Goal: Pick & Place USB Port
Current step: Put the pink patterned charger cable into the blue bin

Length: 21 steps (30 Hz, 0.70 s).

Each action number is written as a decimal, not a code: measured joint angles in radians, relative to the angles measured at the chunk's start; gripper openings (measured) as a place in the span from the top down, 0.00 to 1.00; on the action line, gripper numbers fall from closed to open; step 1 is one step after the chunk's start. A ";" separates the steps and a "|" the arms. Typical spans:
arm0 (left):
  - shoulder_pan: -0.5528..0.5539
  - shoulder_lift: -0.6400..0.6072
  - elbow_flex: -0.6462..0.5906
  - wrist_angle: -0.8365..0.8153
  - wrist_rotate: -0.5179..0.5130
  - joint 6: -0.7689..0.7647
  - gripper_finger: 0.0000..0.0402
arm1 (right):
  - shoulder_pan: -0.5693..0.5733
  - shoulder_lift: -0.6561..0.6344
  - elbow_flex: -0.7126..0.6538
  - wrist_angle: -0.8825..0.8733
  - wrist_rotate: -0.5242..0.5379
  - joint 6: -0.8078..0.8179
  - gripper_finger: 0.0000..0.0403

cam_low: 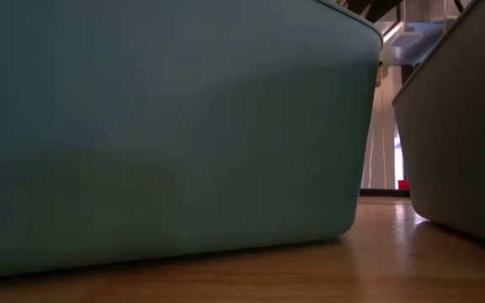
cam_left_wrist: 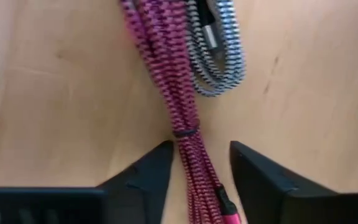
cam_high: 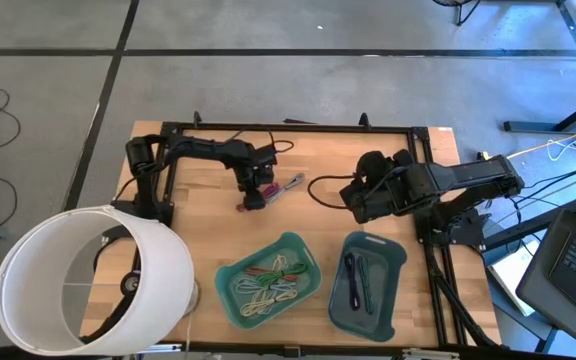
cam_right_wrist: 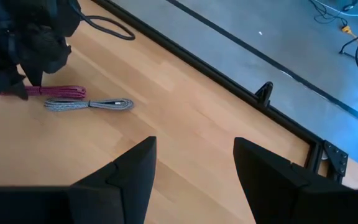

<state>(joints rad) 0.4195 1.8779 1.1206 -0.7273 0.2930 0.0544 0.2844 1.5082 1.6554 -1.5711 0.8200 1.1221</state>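
I am holding the left gripper (cam_left_wrist: 199, 165) low over the table (cam_high: 208, 225), fingers (cam_left_wrist: 151, 171) spread a narrow way apart and straddling the pink braided cable (cam_left_wrist: 166, 74). The bundle is running up between the two fingers, touching neither as far as I can tell; its black tie band (cam_left_wrist: 185, 132) is sitting just ahead of the fingertips. A grey-and-white braided cable (cam_left_wrist: 219, 56) is lying just beyond, touching the pink one's side.

In the right wrist view both cables are lying side by side on the wood, the pink one (cam_right_wrist: 58, 91) partly under the left arm.

The right gripper (cam_right_wrist: 194, 168) is waiting well off to the other side, fingers spread wide, holding nothing.

Nearer my edge, the teal tray (cam_high: 230, 275) is holding mixed cables and the blue-grey tray (cam_high: 393, 255) dark ones.
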 joint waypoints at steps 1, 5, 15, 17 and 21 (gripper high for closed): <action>0.001 0.001 0.000 0.000 -0.006 0.000 0.66 | 0.000 0.000 0.000 0.000 0.000 -0.005 0.46; 0.011 -0.001 -0.001 0.000 -0.028 -0.004 0.92 | -0.001 0.000 0.000 0.000 0.015 -0.008 0.46; 0.014 -0.119 -0.006 -0.098 -0.070 -0.030 0.97 | -0.001 0.000 0.000 0.000 0.014 -0.009 0.46; 0.015 -0.185 -0.005 -0.124 -0.098 -0.033 0.97 | -0.001 0.000 0.000 0.000 0.014 -0.016 0.46; 0.026 -0.335 -0.005 -0.065 -0.089 -0.059 0.97 | -0.010 0.000 0.000 0.000 0.023 -0.031 0.46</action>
<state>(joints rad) 0.4458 1.5430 1.1152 -0.7926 0.2041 -0.0050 0.2749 1.5082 1.6554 -1.5710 0.8425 1.0916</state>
